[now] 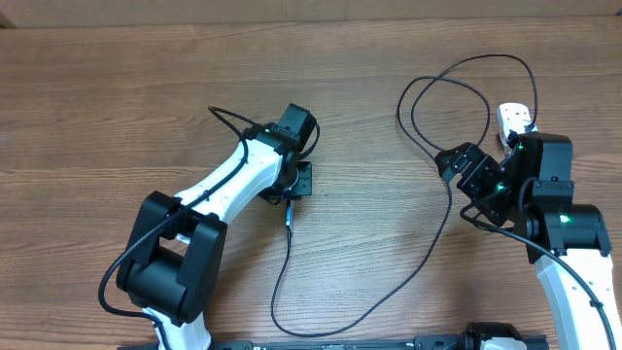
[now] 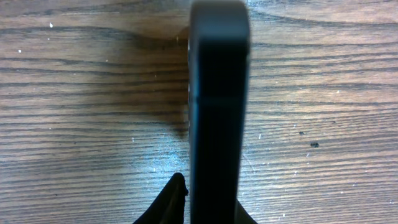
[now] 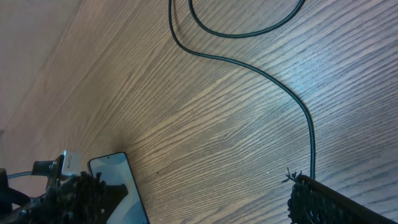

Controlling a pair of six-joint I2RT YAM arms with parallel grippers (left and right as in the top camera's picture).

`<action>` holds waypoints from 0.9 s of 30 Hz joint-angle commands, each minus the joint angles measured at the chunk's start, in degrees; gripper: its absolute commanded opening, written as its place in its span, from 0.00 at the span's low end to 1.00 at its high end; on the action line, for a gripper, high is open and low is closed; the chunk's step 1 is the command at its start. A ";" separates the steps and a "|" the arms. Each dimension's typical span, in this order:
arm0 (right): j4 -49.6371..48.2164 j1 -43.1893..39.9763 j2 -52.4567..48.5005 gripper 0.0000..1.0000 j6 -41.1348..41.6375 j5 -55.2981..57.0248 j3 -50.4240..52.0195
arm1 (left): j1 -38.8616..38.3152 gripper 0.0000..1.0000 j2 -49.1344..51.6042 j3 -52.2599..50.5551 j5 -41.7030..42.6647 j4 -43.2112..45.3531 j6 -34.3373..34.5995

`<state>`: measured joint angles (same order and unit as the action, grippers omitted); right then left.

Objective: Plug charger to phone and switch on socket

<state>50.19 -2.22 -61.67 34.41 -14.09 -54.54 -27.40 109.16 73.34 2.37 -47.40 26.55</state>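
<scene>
The charger (image 1: 428,262) is a thin black cable looping across the table from the white socket (image 1: 513,119) at the far right to my left gripper (image 1: 292,192). The phone sticks out below that gripper. In the left wrist view a dark blurred bar (image 2: 217,93), apparently the phone seen edge-on, stands clamped between the fingers (image 2: 176,198) of the left gripper (image 2: 208,202). My right gripper (image 1: 466,175) is open wide over bare wood. In its wrist view the phone (image 3: 115,186) shows its screen by the left finger (image 3: 78,193), and the charger cable (image 3: 249,62) runs past the right finger.
The right arm (image 1: 559,214) covers most of the socket from overhead. A small white block (image 3: 69,162) sits just beyond the phone's top. The table's far edge (image 1: 311,21) runs along the top of the overhead view.
</scene>
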 commanded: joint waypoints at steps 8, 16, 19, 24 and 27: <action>-0.15 -0.11 0.52 1.00 -0.61 0.76 -1.14 | -0.37 0.17 0.46 0.98 0.42 -0.20 -0.85; -0.15 -0.11 0.52 1.00 -0.61 0.76 -1.14 | -0.37 0.22 0.46 0.98 0.42 -0.24 -0.85; -0.15 -0.11 0.52 1.00 -0.61 0.76 -1.14 | -0.37 0.22 0.46 0.98 0.39 -0.24 -0.85; -0.15 -0.11 0.52 1.00 -0.61 0.76 -1.14 | -0.37 0.23 0.46 0.98 0.39 -0.22 -0.85; -0.15 -0.11 0.52 1.00 -0.61 0.76 -1.14 | -0.37 0.23 0.46 0.98 0.39 -0.22 -0.85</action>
<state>50.15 -2.22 -61.67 34.46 -14.09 -54.54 -27.40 109.21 73.34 2.37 -47.42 26.52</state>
